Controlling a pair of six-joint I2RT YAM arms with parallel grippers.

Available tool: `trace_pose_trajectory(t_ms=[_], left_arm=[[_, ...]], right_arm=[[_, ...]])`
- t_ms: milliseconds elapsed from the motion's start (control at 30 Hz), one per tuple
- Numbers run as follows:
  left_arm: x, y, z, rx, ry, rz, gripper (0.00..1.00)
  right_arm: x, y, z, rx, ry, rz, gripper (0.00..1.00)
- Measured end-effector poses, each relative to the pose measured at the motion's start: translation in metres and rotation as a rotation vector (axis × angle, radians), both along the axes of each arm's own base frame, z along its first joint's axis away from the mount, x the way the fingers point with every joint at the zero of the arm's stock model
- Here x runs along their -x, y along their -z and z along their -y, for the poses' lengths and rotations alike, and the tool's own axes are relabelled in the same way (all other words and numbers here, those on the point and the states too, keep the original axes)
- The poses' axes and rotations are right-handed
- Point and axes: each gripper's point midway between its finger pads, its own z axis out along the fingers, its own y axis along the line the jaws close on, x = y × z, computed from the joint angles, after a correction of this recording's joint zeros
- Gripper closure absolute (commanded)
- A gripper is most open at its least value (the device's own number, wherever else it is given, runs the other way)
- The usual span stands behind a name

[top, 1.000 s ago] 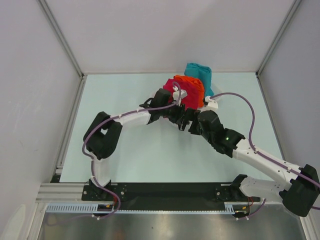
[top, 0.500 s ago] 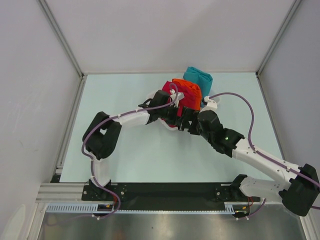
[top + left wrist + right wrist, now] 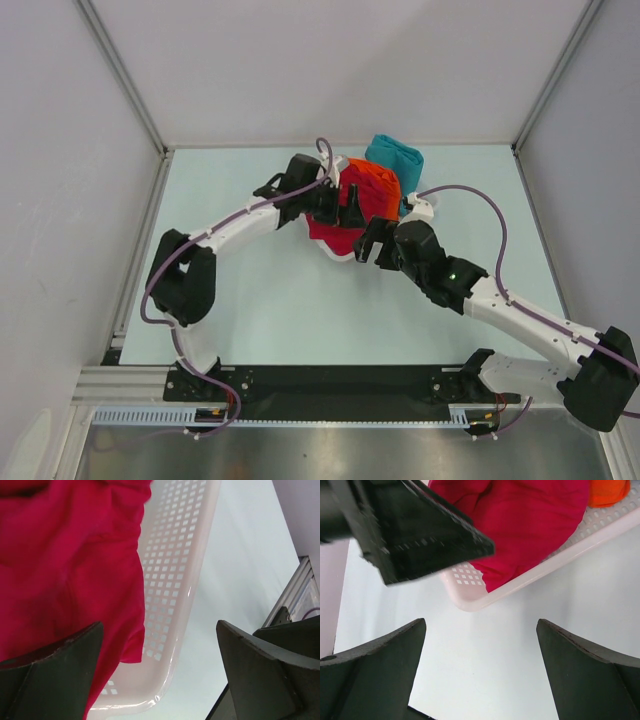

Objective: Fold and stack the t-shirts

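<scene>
Three t-shirts are piled in a white slatted basket (image 3: 470, 601) at the back of the table: a crimson t-shirt (image 3: 332, 231) nearest, an orange t-shirt (image 3: 373, 184) behind it, and a teal t-shirt (image 3: 397, 156) at the far end. The crimson t-shirt (image 3: 530, 525) lies inside the basket's near rim. My left gripper (image 3: 345, 205) is open above the pile. In its wrist view, crimson cloth (image 3: 65, 555) lies beside its left finger, with nothing between the jaws. My right gripper (image 3: 368, 240) is open over bare table just short of the basket's corner.
The basket's perforated floor (image 3: 175, 555) shows beside the crimson cloth. The left arm's black gripper body (image 3: 410, 530) fills the upper left of the right wrist view, close to my right gripper. Metal frame posts (image 3: 150, 130) and grey walls enclose the pale green table (image 3: 260, 290).
My left gripper has opened, let go of the crimson t-shirt and pulled back to the upper left. The crimson cloth has slumped toward the basket's near rim. The right arm has barely moved.
</scene>
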Motion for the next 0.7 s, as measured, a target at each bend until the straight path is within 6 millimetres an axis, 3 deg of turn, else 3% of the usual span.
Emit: trace_pose_trajectory(t_ms=[200, 333, 433, 600, 700], left_arm=[[-0.018, -0.042, -0.004, 0.019, -0.04, 0.08, 0.0], [-0.017, -0.066, -0.012, 0.021, -0.072, 0.127, 0.0], [-0.014, -0.096, -0.024, 0.032, -0.115, 0.193, 0.0], [0.015, -0.147, -0.058, 0.08, -0.198, 0.317, 0.0], [0.042, -0.159, -0.087, 0.097, -0.259, 0.372, 0.0]], right_arm=[[0.0, 0.0, 0.0, 0.001, 0.001, -0.001, 0.0], [-0.002, 0.005, 0.0, 0.015, 0.002, -0.008, 0.0], [-0.005, 0.019, -0.002, 0.046, 0.001, -0.031, 0.0], [-0.009, 0.05, -0.005, 0.114, -0.008, -0.086, 0.0], [-0.011, 0.067, -0.009, 0.141, -0.018, -0.121, 0.0]])
